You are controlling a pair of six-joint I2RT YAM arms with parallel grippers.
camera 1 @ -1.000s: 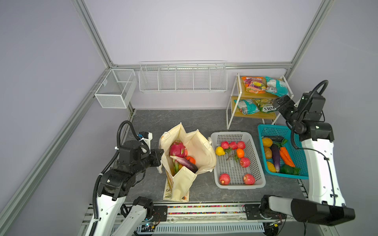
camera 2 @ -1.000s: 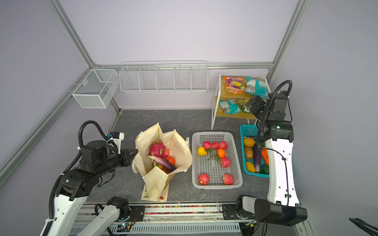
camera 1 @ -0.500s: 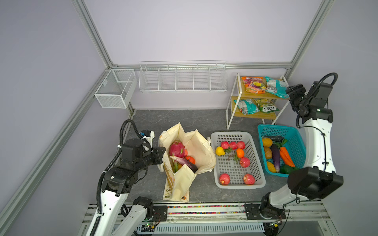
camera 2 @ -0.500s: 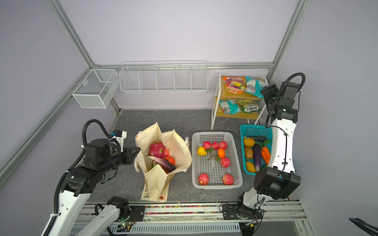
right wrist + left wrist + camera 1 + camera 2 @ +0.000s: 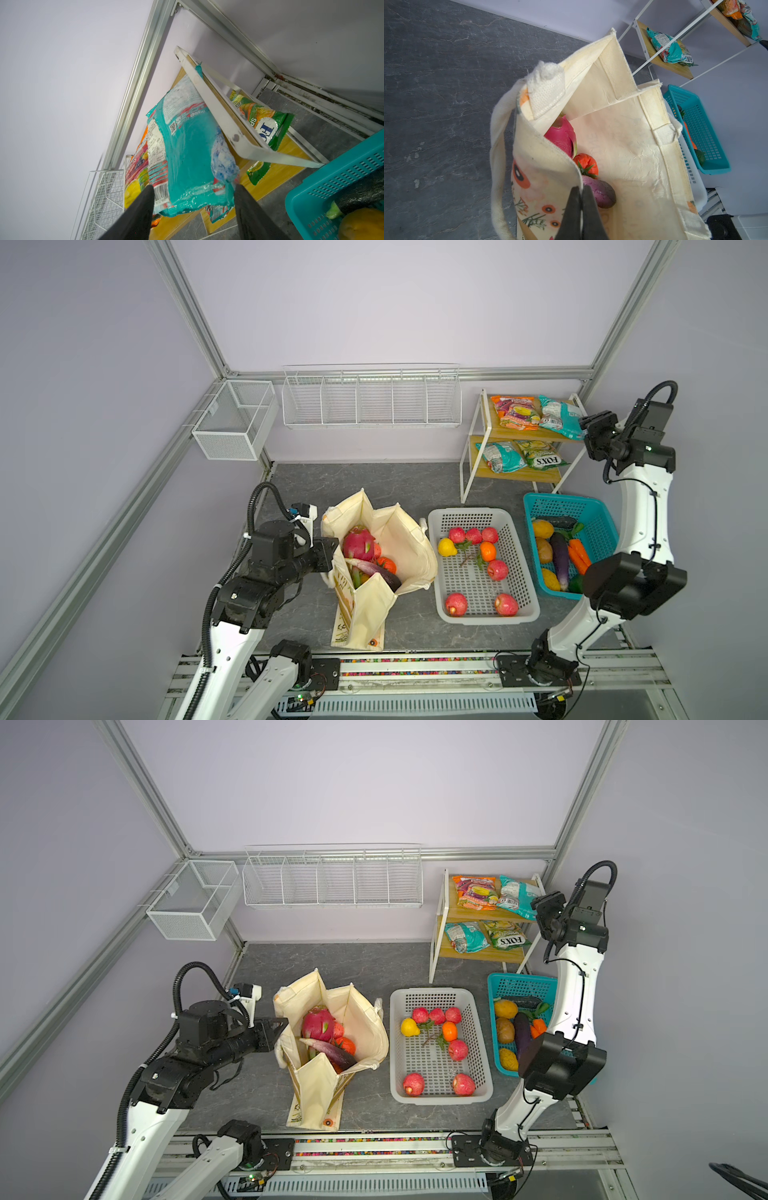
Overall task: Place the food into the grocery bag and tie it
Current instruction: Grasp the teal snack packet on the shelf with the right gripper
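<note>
Teal packet [image 5: 187, 145] lies at the right end of the rack's top shelf [image 5: 519, 435], 1 end over the edge. Your right gripper [image 5: 193, 187] is open, jaws straddling that end, no pinch visible. Likely light, crinkly, slippery film: pinch the flat seam, not the puffed middle. Your left gripper [image 5: 580, 191] is clamped on the grocery bag [image 5: 623, 155] rim, on the worktop's [image 5: 374, 489] left half.

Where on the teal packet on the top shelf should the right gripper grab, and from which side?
Take the teal packet by its short end nearest the right gripper, jaws across its width, coming in from the rack's right-arm end. It lies flat, the white rail runs along one long edge and the orange packet lies beside the other, so that end looks the only free edge.
</note>
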